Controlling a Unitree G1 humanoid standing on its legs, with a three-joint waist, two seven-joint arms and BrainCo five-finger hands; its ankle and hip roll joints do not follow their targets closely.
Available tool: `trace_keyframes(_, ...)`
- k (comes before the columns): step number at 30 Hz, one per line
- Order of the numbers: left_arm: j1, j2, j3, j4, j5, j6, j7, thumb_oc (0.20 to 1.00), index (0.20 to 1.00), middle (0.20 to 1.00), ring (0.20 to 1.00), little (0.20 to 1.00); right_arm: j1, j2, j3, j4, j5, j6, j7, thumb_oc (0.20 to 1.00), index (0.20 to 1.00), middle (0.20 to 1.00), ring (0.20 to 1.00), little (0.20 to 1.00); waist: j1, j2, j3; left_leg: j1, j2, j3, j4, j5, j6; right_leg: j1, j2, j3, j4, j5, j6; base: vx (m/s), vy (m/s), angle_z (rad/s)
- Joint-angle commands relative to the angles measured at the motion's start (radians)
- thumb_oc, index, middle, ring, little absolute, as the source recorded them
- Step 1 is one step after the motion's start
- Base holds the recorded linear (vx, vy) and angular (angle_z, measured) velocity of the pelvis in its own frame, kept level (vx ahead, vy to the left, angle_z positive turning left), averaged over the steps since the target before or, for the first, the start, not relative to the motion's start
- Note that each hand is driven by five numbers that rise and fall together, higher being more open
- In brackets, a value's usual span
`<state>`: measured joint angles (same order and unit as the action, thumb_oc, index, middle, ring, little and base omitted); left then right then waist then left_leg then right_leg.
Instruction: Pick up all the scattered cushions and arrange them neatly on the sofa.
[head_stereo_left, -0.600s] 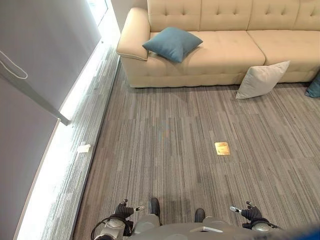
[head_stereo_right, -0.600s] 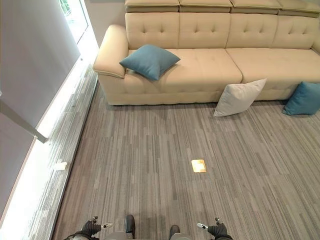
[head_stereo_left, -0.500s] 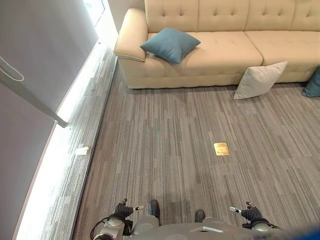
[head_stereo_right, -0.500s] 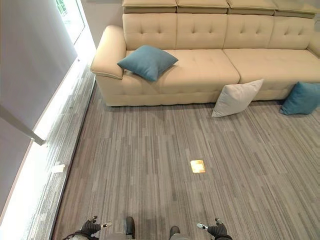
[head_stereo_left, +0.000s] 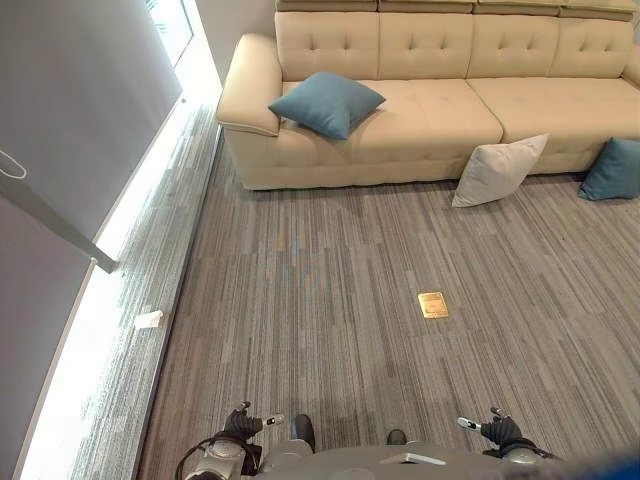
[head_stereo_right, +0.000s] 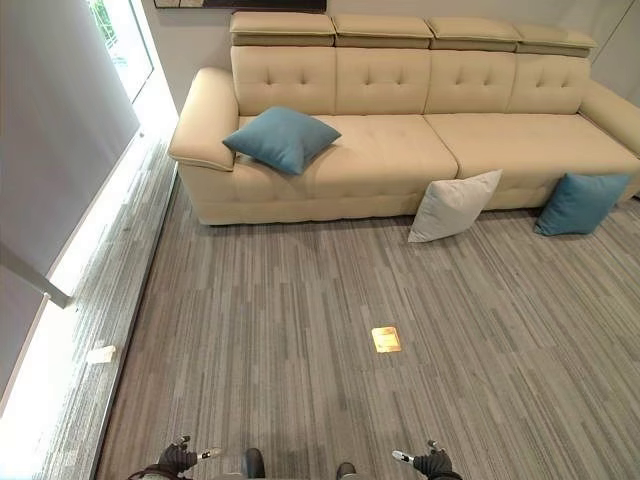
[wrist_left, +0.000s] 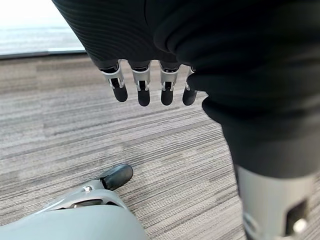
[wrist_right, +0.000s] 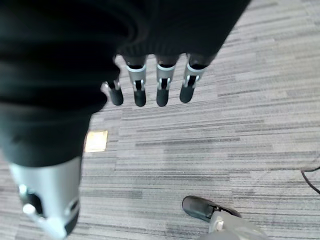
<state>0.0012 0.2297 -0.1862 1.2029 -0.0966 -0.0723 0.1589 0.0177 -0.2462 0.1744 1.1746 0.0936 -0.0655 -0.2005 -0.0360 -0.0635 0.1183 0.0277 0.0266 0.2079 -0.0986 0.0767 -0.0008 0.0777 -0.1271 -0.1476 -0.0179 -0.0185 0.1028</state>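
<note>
A cream sofa (head_stereo_right: 400, 130) stands across the far side of the room. One teal cushion (head_stereo_right: 281, 139) lies tilted on its left seat. A white cushion (head_stereo_right: 452, 206) leans against the sofa's front on the carpet. Another teal cushion (head_stereo_right: 580, 203) leans against the front further right. My left hand (head_stereo_left: 243, 424) and right hand (head_stereo_left: 497, 431) hang low at the near edge, far from the cushions. Both are open and empty, their fingers (wrist_left: 143, 89) and fingers (wrist_right: 161, 85) hanging straight over the carpet.
Grey striped carpet covers the floor between me and the sofa. A brass floor plate (head_stereo_right: 386, 339) sits in the middle. A window wall with a bright sill (head_stereo_left: 110, 330) runs along the left, with a small white object (head_stereo_left: 148, 319) on it.
The whole picture has shifted down and widened, so the camera has moved. More of the sofa and the right teal cushion show now. The cushions and my hands have kept their places.
</note>
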Motion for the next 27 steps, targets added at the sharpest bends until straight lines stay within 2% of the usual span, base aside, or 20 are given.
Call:
trace_keyframes(1,-0.041,0.01,0.004,0.042,0.015,-0.009,0.011,1.0,1.0,1.0,1.0,1.0,-0.075,-0.021,0.036,-0.017,-0.014,-0.008,-0.006,1.0,1.0,1.0,1.0,1.0,0.023,0.023,0.054,0.018,-0.051,-0.081,0.028,-0.102,0.037,-0.103,-0.018,0.07,0.236,-0.008,0.07,0.09,0.088,-0.2)
trace_keyframes(2,-0.045,0.015,0.004,0.043,0.016,-0.011,0.014,1.0,1.0,1.0,1.0,1.0,-0.076,-0.02,0.036,-0.022,-0.013,-0.009,-0.008,1.0,1.0,1.0,1.0,1.0,0.019,0.028,0.061,0.028,-0.056,-0.095,0.026,-0.107,0.042,-0.134,-0.007,0.088,0.284,0.001,0.065,0.11,0.066,-0.18)
trace_keyframes(3,-0.046,0.015,0.001,0.041,0.016,-0.013,0.016,1.0,1.0,1.0,1.0,1.0,-0.076,-0.022,0.039,-0.024,-0.014,-0.01,-0.009,1.0,1.0,1.0,1.0,1.0,0.014,0.032,0.064,0.037,-0.061,-0.104,0.024,-0.111,0.043,-0.144,0.004,0.097,0.278,-0.003,0.058,0.19,0.024,0.01)
trace_keyframes(5,-0.052,0.016,-0.003,0.037,0.012,-0.015,0.014,1.0,1.0,1.0,1.0,1.0,-0.08,-0.031,0.047,-0.028,-0.017,-0.01,-0.01,1.0,1.0,1.0,1.0,1.0,0.006,0.037,0.07,0.054,-0.067,-0.117,0.021,-0.121,0.043,-0.168,0.025,0.093,0.221,-0.004,0.04,0.21,-0.066,0.36)
trace_keyframes(6,-0.057,0.014,-0.008,0.034,0.007,-0.019,0.011,1.0,1.0,1.0,1.0,1.0,-0.077,-0.037,0.047,-0.037,-0.017,-0.01,-0.013,1.0,1.0,1.0,1.0,1.0,-0.013,0.038,0.084,0.074,-0.071,-0.15,0.027,-0.129,0.04,-0.217,0.06,0.097,0.186,0.015,0.03,0.2,-0.13,0.79)
trace_keyframes(7,-0.06,0.013,-0.012,0.034,0.009,-0.021,0.009,1.0,1.0,1.0,1.0,1.0,-0.073,-0.039,0.045,-0.039,-0.016,-0.012,-0.015,1.0,1.0,1.0,1.0,1.0,-0.014,0.034,0.085,0.075,-0.075,-0.161,0.037,-0.135,0.038,-0.205,0.063,0.096,0.167,0.012,0.028,0.3,-0.272,1.06)
trace_keyframes(8,-0.072,0.004,-0.029,0.033,0.018,-0.024,0.007,1.0,1.0,1.0,1.0,1.0,-0.059,-0.041,0.031,-0.042,-0.002,-0.022,-0.014,1.0,1.0,1.0,1.0,1.0,-0.029,0.025,0.079,0.071,-0.075,-0.173,0.085,-0.164,0.018,-0.168,0.077,0.111,0.129,0.001,0.008,0.21,-0.263,1.01)
trace_keyframes(11,-0.081,-0.006,-0.041,0.029,0.014,-0.021,0.002,1.0,1.0,1.0,1.0,1.0,-0.045,-0.041,0.004,-0.04,0.038,-0.034,-0.012,1.0,1.0,1.0,1.0,1.0,-0.043,0.011,0.077,0.023,-0.06,-0.137,0.209,-0.187,-0.025,-0.117,0.075,0.084,0.094,-0.012,-0.019,0.12,-0.218,0.88)
trace_keyframes(13,-0.085,-0.011,-0.046,0.02,0.0,-0.018,-0.001,1.0,1.0,1.0,1.0,1.0,-0.044,-0.044,0.001,-0.037,0.05,-0.035,-0.014,1.0,1.0,1.0,1.0,1.0,-0.043,0.001,0.092,-0.05,-0.039,-0.107,0.36,-0.159,-0.054,-0.093,0.068,0.062,0.082,-0.015,-0.039,0.07,-0.156,0.72)
trace_keyframes(14,-0.084,-0.012,-0.042,0.018,-0.012,-0.017,0.0,1.0,1.0,1.0,1.0,1.0,-0.04,-0.045,0.001,-0.032,0.059,-0.033,-0.011,1.0,1.0,1.0,1.0,1.0,-0.038,-0.009,0.099,-0.09,-0.012,-0.07,0.428,-0.138,-0.057,-0.063,0.067,0.048,0.065,-0.024,-0.054,0.11,-0.139,0.37)
trace_keyframes(15,-0.083,-0.012,-0.041,0.019,-0.017,-0.017,0.001,1.0,1.0,1.0,1.0,1.0,-0.037,-0.045,0.003,-0.029,0.061,-0.031,-0.011,1.0,1.0,1.0,1.0,1.0,-0.033,-0.012,0.1,-0.107,-0.003,-0.059,0.424,-0.137,-0.052,-0.051,0.068,0.043,0.057,-0.031,-0.056,0.16,-0.114,0.2)
trace_keyframes(17,-0.076,-0.01,-0.037,0.021,-0.017,-0.012,0.002,1.0,1.0,1.0,1.0,1.0,-0.03,-0.047,0.007,-0.024,0.057,-0.031,-0.012,1.0,1.0,1.0,1.0,1.0,-0.024,-0.016,0.094,-0.141,0.004,-0.047,0.368,-0.149,-0.037,-0.034,0.067,0.041,0.044,-0.046,-0.053,0.19,-0.031,0.21)
trace_keyframes(18,-0.069,-0.009,-0.036,0.024,-0.011,-0.01,0.003,1.0,1.0,1.0,1.0,1.0,-0.026,-0.047,0.008,-0.026,0.053,-0.029,-0.011,1.0,1.0,1.0,1.0,1.0,-0.019,-0.016,0.091,-0.147,0.004,-0.05,0.328,-0.138,-0.033,-0.026,0.071,0.042,0.042,-0.055,-0.051,0.31,0.01,0.23)
trace_keyframes(20,-0.058,-0.005,-0.031,0.033,-0.009,-0.009,0.015,1.0,1.0,1.0,1.0,1.0,-0.034,-0.048,0.016,-0.023,0.044,-0.024,-0.024,1.0,1.0,1.0,1.0,1.0,0.01,-0.007,0.093,-0.231,0.016,-0.077,0.214,-0.024,-0.048,0.023,0.097,0.064,0.033,-0.093,-0.048,0.46,0.091,0.1)
trace_keyframes(22,-0.04,-0.005,-0.014,0.043,-0.016,-0.005,0.013,1.0,1.0,1.0,1.0,1.0,-0.025,-0.04,0.014,-0.025,0.034,-0.023,-0.021,1.0,1.0,1.0,1.0,1.0,0.018,-0.001,0.068,-0.192,0.0,-0.074,0.169,-0.028,-0.032,0.036,0.095,0.081,0.073,-0.115,-0.035,0.52,0.247,-0.55)
trace_keyframes(23,-0.041,-0.006,-0.013,0.046,-0.011,-0.003,0.012,1.0,1.0,1.0,1.0,1.0,-0.03,-0.033,0.014,-0.022,0.024,-0.022,-0.021,1.0,1.0,1.0,1.0,1.0,0.023,-0.001,0.058,-0.173,-0.016,-0.064,0.165,-0.046,-0.017,0.025,0.077,0.087,0.13,-0.112,-0.013,0.47,0.329,-1.44)
trace_keyframes(24,-0.046,0.0,-0.015,0.039,-0.008,-0.004,0.01,1.0,1.0,1.0,1.0,1.0,-0.038,-0.034,0.02,-0.031,0.007,-0.018,-0.019,1.0,1.0,1.0,1.0,1.0,0.025,0.005,0.057,-0.14,-0.025,-0.044,0.156,-0.07,0.005,-0.024,0.043,0.074,0.251,-0.093,0.019,0.46,0.369,-1.46)
trace_keyframes(25,-0.055,0.008,-0.024,0.031,-0.002,-0.004,0.01,1.0,1.0,1.0,1.0,1.0,-0.055,-0.039,0.024,-0.061,-0.006,-0.017,-0.023,1.0,1.0,1.0,1.0,1.0,0.01,0.018,0.074,-0.08,-0.034,-0.019,0.146,-0.104,0.03,-0.122,-0.001,0.036,0.428,0.003,0.057,0.35,0.266,-1.24)
trace_keyframes(26,-0.056,0.009,-0.025,0.03,-0.001,-0.005,0.011,1.0,1.0,1.0,1.0,1.0,-0.058,-0.04,0.025,-0.062,-0.009,-0.017,-0.024,1.0,1.0,1.0,1.0,1.0,0.008,0.022,0.077,-0.063,-0.034,-0.014,0.14,-0.11,0.033,-0.136,-0.014,0.016,0.433,0.012,0.058,0.39,0.175,-0.54)
trace_keyframes(27,-0.058,0.008,-0.025,0.031,-0.004,-0.005,0.01,1.0,1.0,1.0,1.0,1.0,-0.074,-0.046,0.03,-0.067,-0.018,-0.018,-0.027,1.0,1.0,1.0,1.0,1.0,0.0,0.034,0.08,-0.023,-0.032,-0.007,0.118,-0.126,0.033,-0.18,-0.031,-0.036,0.402,0.012,0.042,0.3,0.036,-0.19)
